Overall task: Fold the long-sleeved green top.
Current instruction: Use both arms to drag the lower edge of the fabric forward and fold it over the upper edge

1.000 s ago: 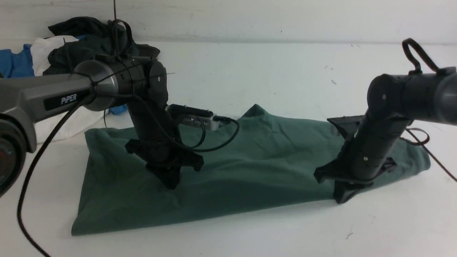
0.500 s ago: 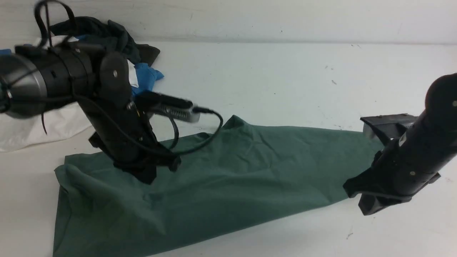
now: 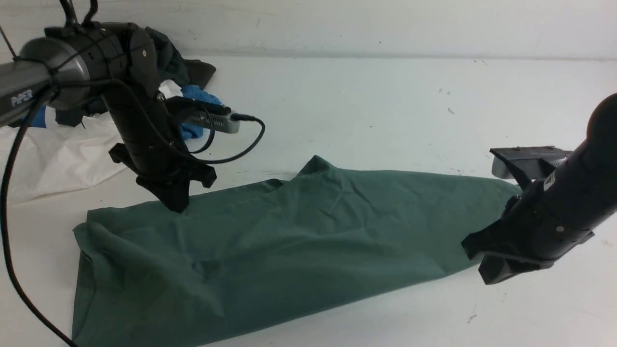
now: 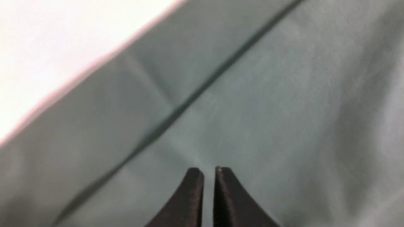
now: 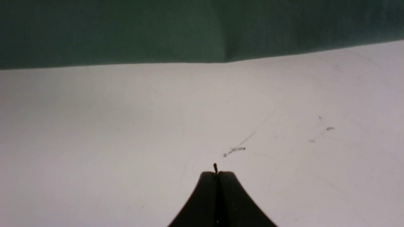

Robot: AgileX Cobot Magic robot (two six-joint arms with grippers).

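Sage-green long-sleeved top [image 3: 308, 241] of dull cotton lies as a long, wrinkled band across the near middle of the white table [image 3: 366, 106], running from near left to mid right. The left gripper [image 3: 176, 205] hangs just above its far left edge, its black fingertips a narrow slit apart with nothing between them. The right gripper [image 3: 487, 275] sits beside the band's right end over bare table, jaws pressed together and empty. At far left lies a heap of dark grey, white and blue garments [image 3: 58, 154].
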